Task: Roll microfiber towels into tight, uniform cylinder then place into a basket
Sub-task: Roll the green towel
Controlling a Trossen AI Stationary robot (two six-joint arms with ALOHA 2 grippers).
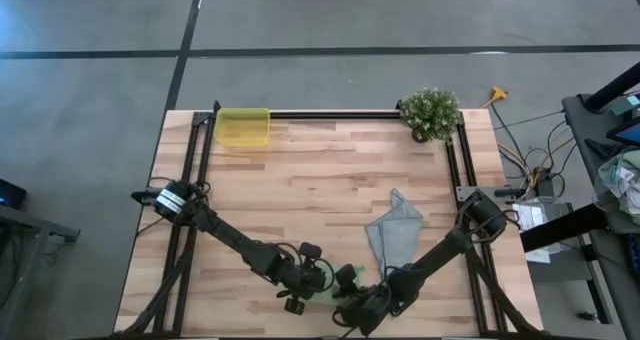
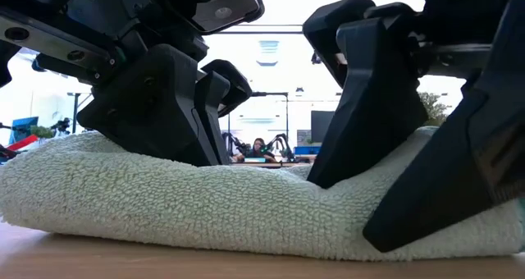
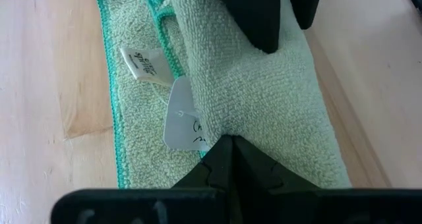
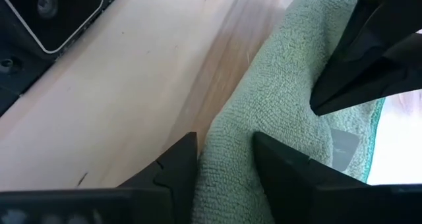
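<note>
green towel: the light green towel lies half rolled at the near edge of the table, about midway along it, under both wrists; part of it is still flat, with a white tag showing beside the roll.
long axis: the roll runs along the near edge, from one gripper to the other, so each arm has one end of it.
left gripper: the left gripper has its fingers together, tips pressed down on the roll at its own end.
right gripper: the right gripper has its fingers apart, astride the roll's other end, one finger on each side of the bulge; a firm clamp i cannot confirm.
which arm is nearer: both are on the cloth; neither has an edge over the other.
next move, as i judge it: the roll must turn across its long axis toward the flat part, both ends together, or it will come out a cone.
grey-blue towel: the grey-blue towel lies loose toward the right side, untouched.
basket: the basket sits at the far left corner, well apart from the roll.
</note>
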